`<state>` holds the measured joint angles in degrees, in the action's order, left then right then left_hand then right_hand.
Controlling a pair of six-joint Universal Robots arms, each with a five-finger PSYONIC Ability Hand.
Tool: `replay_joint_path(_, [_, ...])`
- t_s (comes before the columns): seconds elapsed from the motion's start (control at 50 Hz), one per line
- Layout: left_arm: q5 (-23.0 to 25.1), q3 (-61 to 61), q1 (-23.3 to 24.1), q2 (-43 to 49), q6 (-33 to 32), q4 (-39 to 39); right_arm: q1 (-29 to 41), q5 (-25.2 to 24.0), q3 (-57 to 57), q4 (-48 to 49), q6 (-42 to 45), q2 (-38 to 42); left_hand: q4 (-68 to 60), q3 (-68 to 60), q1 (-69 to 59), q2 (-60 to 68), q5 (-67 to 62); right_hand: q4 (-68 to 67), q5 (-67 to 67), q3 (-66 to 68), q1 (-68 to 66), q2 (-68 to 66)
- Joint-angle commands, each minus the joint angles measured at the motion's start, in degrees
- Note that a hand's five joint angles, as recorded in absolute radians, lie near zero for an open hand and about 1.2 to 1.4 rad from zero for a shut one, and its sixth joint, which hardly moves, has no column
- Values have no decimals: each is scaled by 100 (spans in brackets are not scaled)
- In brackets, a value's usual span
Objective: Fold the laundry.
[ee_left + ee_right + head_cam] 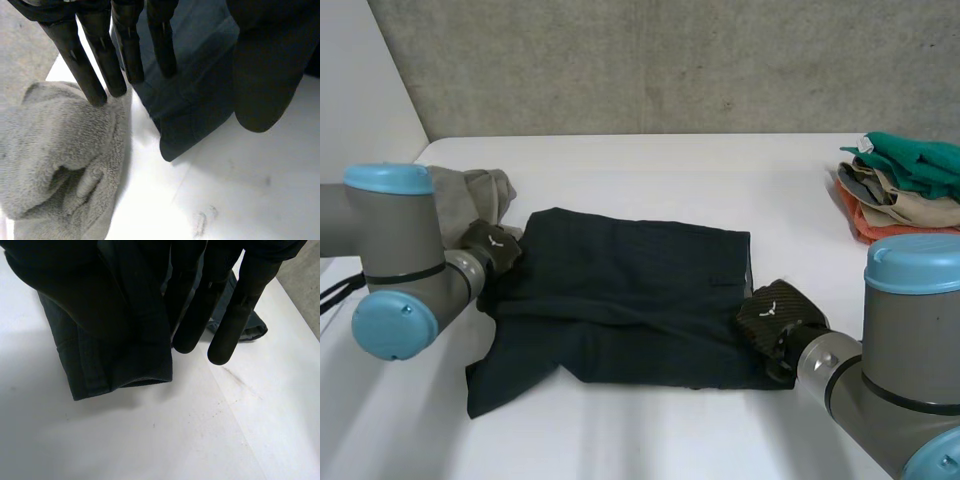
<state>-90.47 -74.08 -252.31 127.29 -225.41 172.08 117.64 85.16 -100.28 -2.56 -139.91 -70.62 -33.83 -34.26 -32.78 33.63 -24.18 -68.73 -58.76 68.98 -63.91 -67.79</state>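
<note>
Right hand [775,315] sits at the 4 o'clock edge of the dark garment [630,300] lying mid-table [650,160]; I cannot tell its grip. Left hand [490,247], fingers straight, holding nothing, is at the garment's 10 o'clock corner beside a towel [470,190]. A clothes pile [905,185] lies at 2 o'clock.

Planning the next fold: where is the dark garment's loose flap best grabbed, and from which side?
Pinch the flap of the dark garment at its outer corner, coming from the near left: it lies flat, jutting beyond the folded body.
</note>
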Motion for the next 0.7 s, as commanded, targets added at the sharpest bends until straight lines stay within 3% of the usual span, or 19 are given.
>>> replay_joint_path(0.02, [73,-317,-99,-915,576,-166,-13,1,-9,19,-28,-66,344,386,238,-324,379,-1127,-1124,1102,-1609,-1221])
replay_joint_path(0.14, [757,-896,-195,-1566,989,-648,23,-8,-9,28,-28,-66,344,386,238,-324,379,-1127,-1124,1102,-1609,-1221])
replay_joint_path(0.26, [1365,-1372,-205,-1480,1016,-931,31,9,-9,28,-28,-58,377,420,272,-357,412,-1127,-1124,1102,-1609,-1221])
replay_joint_path(0.34, [1295,-1346,-231,-1103,1042,-660,40,9,-9,28,-28,-49,277,320,172,-257,312,-1127,-1124,1102,-1609,-1221])
replay_joint_path(0.4, [1225,-1267,-222,-882,1051,-448,40,9,-9,19,-28,-49,-627,-584,-733,647,-592,-1127,-1124,1102,-1609,-1221])
replay_joint_path(0.42, [1164,-1224,-213,-777,1069,-326,23,18,-18,10,-28,-66,-2697,-2654,-2802,2717,-2662,-1127,-1124,1102,-1609,-1221])
replay_joint_path(0.46, [1093,-1171,-205,-758,1121,-255,14,18,-18,1,-28,-75,-4610,-4567,-4715,4630,-4575,-1127,-1124,1102,-1609,-1221])
replay_joint_path(0.56, [672,-1441,-65,-1353,1437,-473,-21,27,-35,-104,-10,-224,-4617,-4574,-4722,4637,-4582,-1127,-1124,1102,-1609,-1221])
replay_joint_path(0.7, [794,-2408,41,-2752,1175,-1448,-258,-96,-176,-1455,709,-698,-4617,-4574,-4722,4637,-4582,-1127,-1124,1102,-1609,-1221])
